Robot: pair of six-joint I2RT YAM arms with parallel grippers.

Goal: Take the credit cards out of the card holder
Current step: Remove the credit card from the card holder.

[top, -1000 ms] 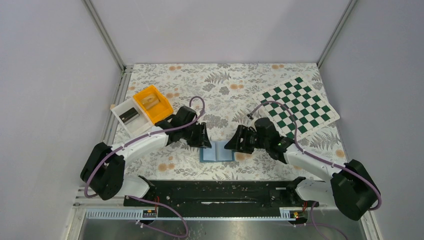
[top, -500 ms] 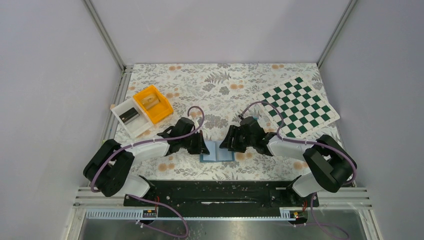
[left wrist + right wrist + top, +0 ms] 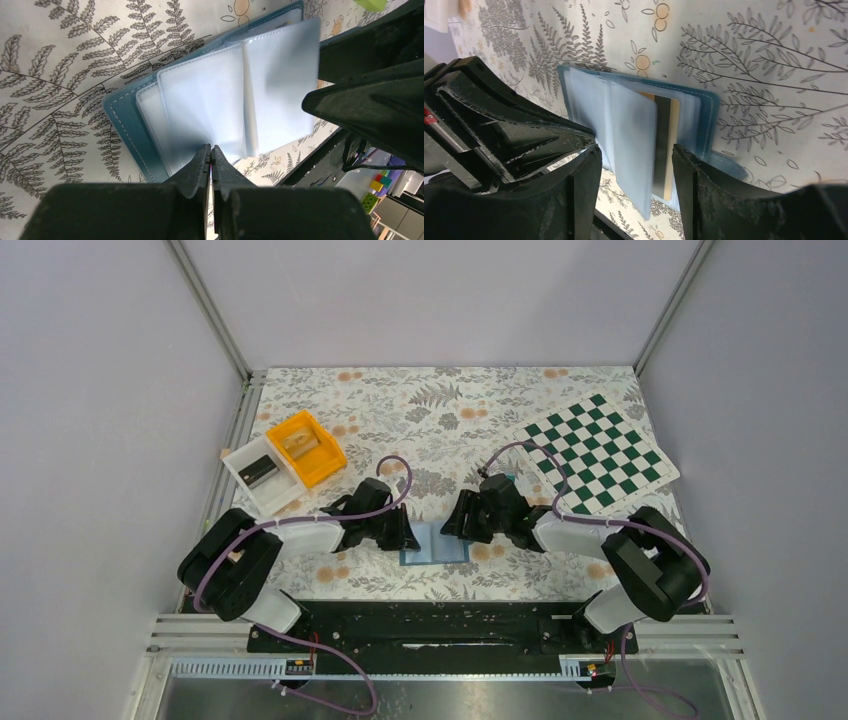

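Pinning the card holder (image 3: pixel 434 543), open flat between the arms, left gripper (image 3: pixel 210 152) shut at its sleeve edge; right gripper (image 3: pixel 634 150) hangs open astride the orange-tan card (image 3: pixel 674 120), which looks to need a pinch and pull next

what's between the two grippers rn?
The open card holder, its clear sleeves fanned up. Left gripper and right gripper flank it, clearest in the top view.

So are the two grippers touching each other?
Apart. Left wrist view: clear sleeves of the card holder show between the shut left gripper and the right gripper.
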